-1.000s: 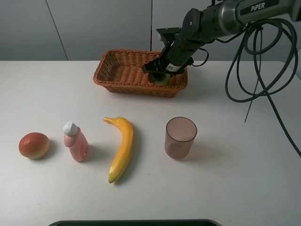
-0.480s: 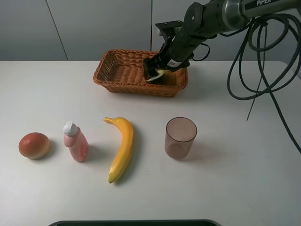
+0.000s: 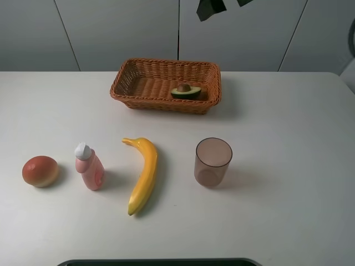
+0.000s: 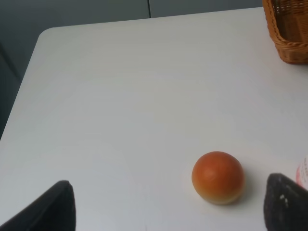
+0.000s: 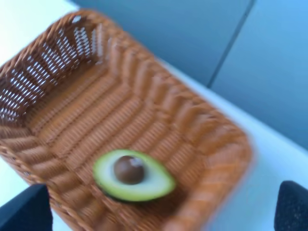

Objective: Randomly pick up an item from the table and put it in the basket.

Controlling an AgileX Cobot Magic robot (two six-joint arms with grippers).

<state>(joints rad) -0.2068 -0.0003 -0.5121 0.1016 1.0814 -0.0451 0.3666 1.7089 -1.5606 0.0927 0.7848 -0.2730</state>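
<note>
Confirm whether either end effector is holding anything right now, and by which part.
Nothing is held. The left end effector and right end effector are open and empty; the avocado half lies pit-up in the basket.

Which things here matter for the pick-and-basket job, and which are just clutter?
Job: avocado, already lying in the basket; table.
Lying about: banana, cup, pink bottle, orange fruit.

Orange-brown woven basket (image 3: 161, 103) — green avocado (image 3: 186, 92) — white table (image 3: 288, 166)
</note>
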